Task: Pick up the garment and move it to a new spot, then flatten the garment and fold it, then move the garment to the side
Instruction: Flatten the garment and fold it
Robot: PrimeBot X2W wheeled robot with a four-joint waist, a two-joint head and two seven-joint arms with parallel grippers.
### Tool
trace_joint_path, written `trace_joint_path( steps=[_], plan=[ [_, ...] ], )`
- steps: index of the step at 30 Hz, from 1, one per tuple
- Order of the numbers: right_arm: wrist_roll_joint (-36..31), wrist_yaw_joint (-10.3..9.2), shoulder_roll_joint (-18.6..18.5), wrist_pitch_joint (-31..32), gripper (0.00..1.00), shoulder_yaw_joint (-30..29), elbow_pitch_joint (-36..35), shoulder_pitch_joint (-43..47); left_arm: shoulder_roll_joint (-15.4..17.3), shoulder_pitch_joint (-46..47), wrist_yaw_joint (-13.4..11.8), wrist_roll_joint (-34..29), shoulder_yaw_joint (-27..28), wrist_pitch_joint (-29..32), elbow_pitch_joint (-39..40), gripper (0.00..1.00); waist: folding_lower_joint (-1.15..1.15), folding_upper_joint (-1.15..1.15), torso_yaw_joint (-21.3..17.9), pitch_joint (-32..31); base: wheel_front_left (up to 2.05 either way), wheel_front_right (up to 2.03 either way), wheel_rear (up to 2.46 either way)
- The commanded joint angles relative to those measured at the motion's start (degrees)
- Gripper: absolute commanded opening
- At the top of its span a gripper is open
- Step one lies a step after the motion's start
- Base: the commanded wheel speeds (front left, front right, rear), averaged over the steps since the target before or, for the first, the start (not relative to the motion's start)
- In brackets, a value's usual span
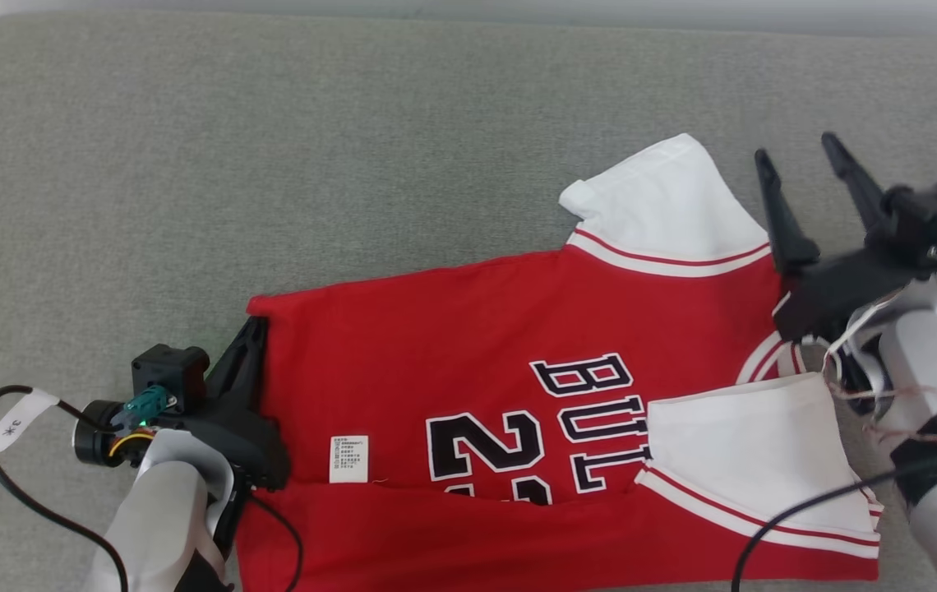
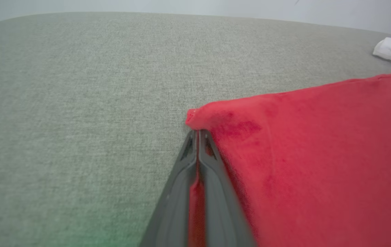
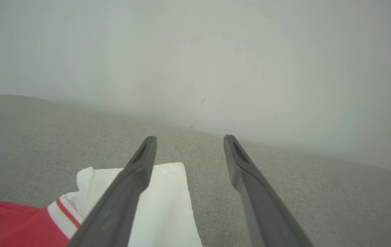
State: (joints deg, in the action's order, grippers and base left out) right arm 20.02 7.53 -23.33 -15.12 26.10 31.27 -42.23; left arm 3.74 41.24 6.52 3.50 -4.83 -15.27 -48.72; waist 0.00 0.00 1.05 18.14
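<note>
The red cloth jersey with white sleeves [image 1: 468,362] lies on the grey fabric-covered worktop [image 1: 189,164], with the left tool [image 1: 253,329] at its far left corner and the right tool [image 1: 795,148] just right of its far sleeve [image 1: 666,205].

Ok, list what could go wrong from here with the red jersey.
1. The left gripper pinches only a corner of the red-and-white fabric jersey; it may slip out.
2. The right gripper is open beside the white sleeve, holding nothing, so a one-sided pull could bunch the cloth.
</note>
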Motion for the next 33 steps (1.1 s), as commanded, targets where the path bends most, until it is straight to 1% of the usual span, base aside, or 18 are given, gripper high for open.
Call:
trace_joint_path(
  steps=[1, 5, 10, 14, 19, 20, 22, 25, 26, 27, 28, 29, 30, 31, 32, 33],
  plan=[
    [0.5, -0.09, -0.5, 0.0, 1.00, 0.9, 1.6, -1.9, -0.1, -0.5, 0.3, 0.0, -0.7, 0.2, -0.9, 0.00, 0.00, 0.00, 1.0, 0.5, 0.00, 0.00, 0.00],
    [2.6, -0.09, -0.6, 1.4, 1.00, 4.0, 9.0, -6.8, -0.4, -0.2, -0.1, 0.8, -1.0, 0.2, 2.3, 0.00, 0.00, 0.00, 2.6, 0.7, 0.00, 0.00, 0.00],
    [6.2, -0.09, -0.9, 7.6, 1.00, 8.7, 17.6, -11.6, -0.7, -2.0, -1.0, 0.8, -2.3, 0.1, 9.6, 0.00, 0.00, 0.00, 5.3, 1.0, 0.00, 0.00, 0.00],
    [8.6, -0.09, -1.7, 10.3, 1.00, 11.6, 22.3, -14.7, -0.8, -4.0, -1.7, 2.4, -4.6, 0.1, 16.2, 0.00, 0.00, 0.00, 7.6, 1.6, 0.00, 0.00, 0.00],
    [11.1, -0.09, -2.5, 12.3, 1.00, 12.6, 27.7, -18.2, -0.8, -4.9, -2.6, 4.8, -8.6, 0.1, 19.9, 0.00, 0.00, 0.00, 10.2, 2.6, 0.00, 0.00, 0.00],
    [11.1, -0.09, -2.5, 12.3, 1.00, 12.6, 27.7, -18.2, -0.8, -4.9, -2.6, 4.8, -8.6, 0.1, 19.9, 0.00, 0.00, 0.00, 10.2, 2.6, 0.00, 0.00, 0.00],
    [12.6, -0.09, -2.9, 13.9, 1.00, 12.6, 30.9, -20.0, -0.8, -4.6, -3.2, 6.1, -10.6, 0.1, 21.2, 0.00, 0.00, 0.00, 11.6, 3.4, 0.00, 0.00, 0.00],
    [14.1, -0.08, -2.7, 14.4, 1.00, 12.0, 33.5, -21.3, -0.8, -4.0, -3.7, 6.8, -12.1, 0.1, 22.1, 0.00, 0.00, 0.00, 12.6, 4.0, 0.00, 0.00, 0.00],
    [14.2, -0.09, -2.9, 14.0, 0.96, 11.9, 34.1, -21.8, -0.8, -3.9, -3.9, 7.1, -12.6, 0.1, 22.3, 0.00, 0.00, 0.00, 12.9, 4.2, 0.00, 0.00, 0.00],
    [14.3, -0.09, -3.0, 14.3, 0.89, 12.2, 34.7, -21.8, -0.8, -3.8, -4.0, 7.3, -12.9, 0.1, 22.4, 0.00, 0.00, 0.00, 13.1, 4.3, 0.00, 0.00, 0.00],
    [14.8, -0.09, -2.9, 14.6, 0.69, 12.4, 35.3, -21.8, -0.8, -3.7, -4.1, 7.6, -13.3, 0.1, 22.5, 0.00, 0.00, 0.00, 13.4, 4.5, 0.00, 0.00, 0.00],
    [15.4, -0.09, -2.8, 14.6, 0.60, 12.2, 35.8, -22.0, -0.8, -3.6, -4.2, 7.7, -13.5, 0.1, 22.6, 0.00, 0.00, 0.00, 13.5, 4.7, 0.00, 0.00, 0.00],
    [15.7, -0.09, -2.9, 14.7, 0.36, 12.2, 36.2, -22.1, -0.8, -3.7, -4.4, 7.9, -13.7, 0.1, 22.6, 0.00, 0.00, 0.00, 13.6, 4.8, 0.00, 0.00, 0.00],
    [15.9, -0.09, -2.9, 14.7, 0.20, 12.6, 36.5, -22.0, -0.8, -3.7, -4.5, 8.1, -13.9, 0.1, 22.6, 0.00, 0.00, 0.00, 13.6, 4.8, 0.00, 0.00, 0.00],
    [16.2, -0.09, -2.8, 14.6, 0.00, 12.8, 36.7, -21.9, -0.8, -3.6, -4.5, 8.2, -14.0, 0.1, 22.5, 0.00, 0.00, 0.00, 13.7, 4.8, 0.00, 0.00, 0.00],
    [16.5, -0.09, -2.8, 14.1, 0.00, 12.9, 36.8, -21.9, -0.8, -3.5, -4.6, 8.3, -14.1, 0.1, 22.5, 0.00, 0.00, 0.00, 13.6, 4.9, 0.00, 0.00, 0.00]
  ],
)
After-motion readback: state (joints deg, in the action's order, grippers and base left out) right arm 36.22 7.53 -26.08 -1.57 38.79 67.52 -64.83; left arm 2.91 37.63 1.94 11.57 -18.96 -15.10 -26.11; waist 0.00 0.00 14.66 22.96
